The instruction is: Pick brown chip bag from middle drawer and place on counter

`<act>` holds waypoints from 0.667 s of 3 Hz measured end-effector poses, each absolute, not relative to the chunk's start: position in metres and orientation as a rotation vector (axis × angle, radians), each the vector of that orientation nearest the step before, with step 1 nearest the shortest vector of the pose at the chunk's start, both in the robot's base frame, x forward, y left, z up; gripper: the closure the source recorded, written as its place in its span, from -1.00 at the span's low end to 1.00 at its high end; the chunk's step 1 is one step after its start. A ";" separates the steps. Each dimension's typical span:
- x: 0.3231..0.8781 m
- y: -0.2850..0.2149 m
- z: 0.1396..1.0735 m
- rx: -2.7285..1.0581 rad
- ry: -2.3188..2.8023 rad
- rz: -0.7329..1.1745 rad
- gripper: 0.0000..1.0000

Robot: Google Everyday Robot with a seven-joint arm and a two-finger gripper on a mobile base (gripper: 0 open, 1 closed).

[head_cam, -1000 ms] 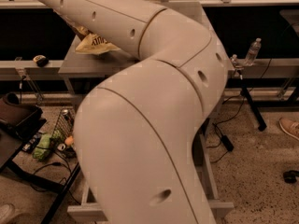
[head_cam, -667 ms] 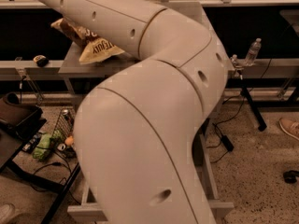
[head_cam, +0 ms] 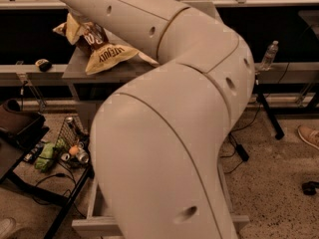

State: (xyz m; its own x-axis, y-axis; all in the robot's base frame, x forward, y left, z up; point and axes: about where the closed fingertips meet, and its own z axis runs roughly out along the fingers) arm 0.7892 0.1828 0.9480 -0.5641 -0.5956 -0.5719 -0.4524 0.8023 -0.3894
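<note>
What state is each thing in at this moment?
Bag: tilted, lower end on the counter, top end under the arm.
Drawer: pulled open.
Bottle: upright.
Gripper: out of view, hidden behind the arm above the bag.

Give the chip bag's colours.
Brown chip bag: dark brown middle, cream-yellow ends; camera view. Pincer hidden behind the arm.

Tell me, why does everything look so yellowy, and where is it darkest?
In the camera view, warm light tints everything tan. The big arm catches the most light, and the brown chip bag over the counter is lit too. Darkest is the gap behind the counter. The gripper is out of sight, past the arm at top left.
</note>
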 end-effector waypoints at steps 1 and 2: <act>0.755 0.152 1.014 -0.749 2.119 -0.043 -1.00; 0.696 0.119 1.047 -0.768 2.005 0.100 -1.00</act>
